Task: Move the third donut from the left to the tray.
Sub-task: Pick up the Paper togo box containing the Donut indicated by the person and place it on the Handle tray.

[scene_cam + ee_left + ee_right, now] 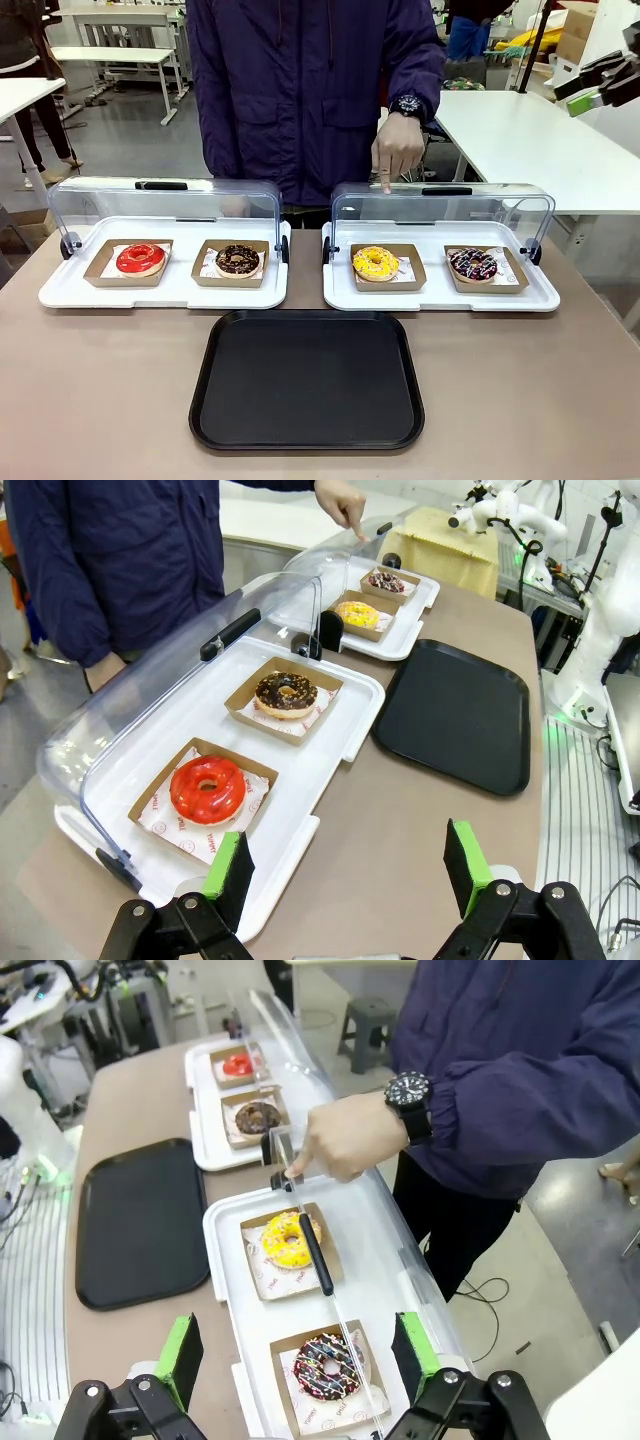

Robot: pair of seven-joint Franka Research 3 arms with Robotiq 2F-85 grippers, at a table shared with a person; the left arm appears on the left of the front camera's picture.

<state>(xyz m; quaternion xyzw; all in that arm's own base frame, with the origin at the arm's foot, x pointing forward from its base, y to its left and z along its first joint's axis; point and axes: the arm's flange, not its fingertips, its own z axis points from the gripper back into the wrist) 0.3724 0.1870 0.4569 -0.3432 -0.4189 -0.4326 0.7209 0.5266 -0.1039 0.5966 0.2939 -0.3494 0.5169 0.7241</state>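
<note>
Front faces person [310,90]; wrists, seemingly high, share tray [455,710].

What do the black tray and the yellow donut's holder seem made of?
Tray: probably plastic, matte black, one moulded piece with a raised rim. Holder under the yellow donut: looks like brown cardboard, dull, with folded-up sides.

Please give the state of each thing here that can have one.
Left clear domed plastic lid: raised open.
Right clear domed plastic lid: raised open, person's finger on it.
Yellow-iced ring donut: in its brown cardboard holder, right white tray.
Black rectangular plastic tray: flat on table.
Left end effector: open.
Right end effector: open.
</note>
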